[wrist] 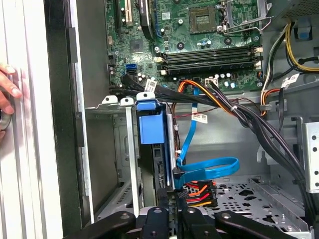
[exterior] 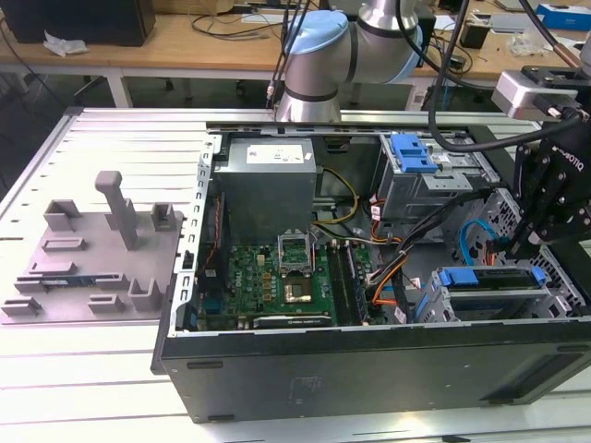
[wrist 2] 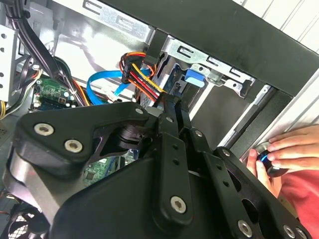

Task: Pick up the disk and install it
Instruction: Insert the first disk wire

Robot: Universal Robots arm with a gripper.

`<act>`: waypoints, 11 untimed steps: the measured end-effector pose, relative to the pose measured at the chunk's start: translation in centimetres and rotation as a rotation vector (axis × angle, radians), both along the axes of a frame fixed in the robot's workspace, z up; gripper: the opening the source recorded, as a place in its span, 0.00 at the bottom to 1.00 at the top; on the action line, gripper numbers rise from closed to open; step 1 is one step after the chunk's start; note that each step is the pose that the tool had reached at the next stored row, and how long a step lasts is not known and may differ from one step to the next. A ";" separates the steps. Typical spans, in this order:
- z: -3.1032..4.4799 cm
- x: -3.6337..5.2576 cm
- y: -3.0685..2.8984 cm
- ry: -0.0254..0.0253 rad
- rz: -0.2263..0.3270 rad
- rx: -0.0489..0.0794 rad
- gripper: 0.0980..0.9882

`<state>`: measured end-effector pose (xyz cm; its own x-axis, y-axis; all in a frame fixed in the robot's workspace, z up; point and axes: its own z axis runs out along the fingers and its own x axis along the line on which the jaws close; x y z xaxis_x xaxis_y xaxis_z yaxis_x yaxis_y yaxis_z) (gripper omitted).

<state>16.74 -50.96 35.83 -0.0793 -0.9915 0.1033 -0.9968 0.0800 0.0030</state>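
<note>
The disk (exterior: pixel 489 277), silver with a blue carrier frame, stands on edge inside the grey drive cage (exterior: pixel 557 297).

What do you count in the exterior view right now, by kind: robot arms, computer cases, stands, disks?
Robot arm: 1
Computer case: 1
Grey stand: 1
Disk: 1
Total: 4
</note>
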 end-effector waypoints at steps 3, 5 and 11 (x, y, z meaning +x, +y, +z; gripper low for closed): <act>0.00 0.00 -0.01 0.0000 0.000 0.000 0.07; 0.00 0.00 -0.14 0.0000 0.000 0.001 0.07; 0.00 -0.18 -0.60 -0.0005 0.000 0.013 0.07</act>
<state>16.57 -51.56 35.83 -0.0794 -0.9927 0.0904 -0.9968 0.0800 0.0036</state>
